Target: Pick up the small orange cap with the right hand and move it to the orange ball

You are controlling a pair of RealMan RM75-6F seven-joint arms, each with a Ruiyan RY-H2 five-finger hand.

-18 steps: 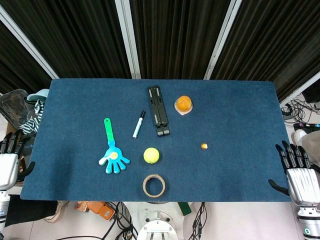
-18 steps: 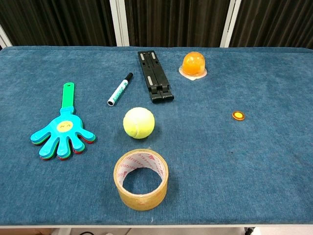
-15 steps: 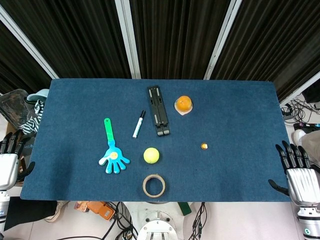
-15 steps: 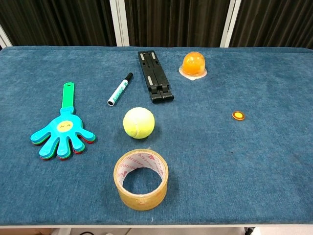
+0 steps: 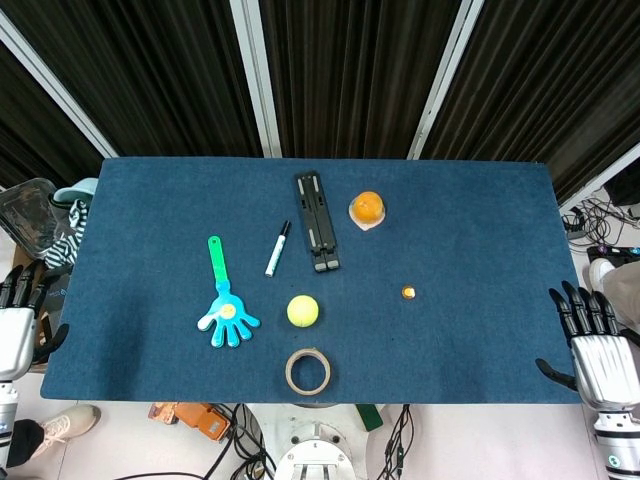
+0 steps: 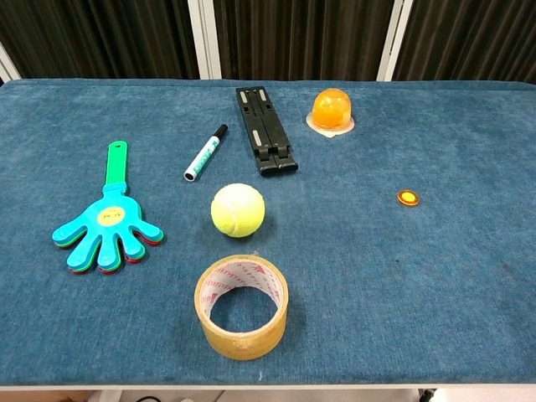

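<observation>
The small orange cap [image 5: 408, 292] [image 6: 408, 198] lies flat on the blue table, right of centre. Farther back sits the orange ball [image 5: 368, 207] [image 6: 332, 107] on a pale disc. My right hand [image 5: 596, 345] hangs off the table's right front corner, fingers spread and holding nothing, well away from the cap. At the left front corner, also off the table, my left hand [image 5: 18, 322] is open with nothing in it. Neither hand shows in the chest view.
A black folded stand [image 5: 316, 221], a marker [image 5: 277, 248], a blue-green hand clapper [image 5: 224, 303], a yellow tennis ball [image 5: 303, 311] and a tape roll [image 5: 308, 371] occupy the table's middle and left. Cables lie on the floor at the right.
The right hand has hardly moved. On the floor at the lower left, a shoe has moved left. Objects on the table have not moved.
</observation>
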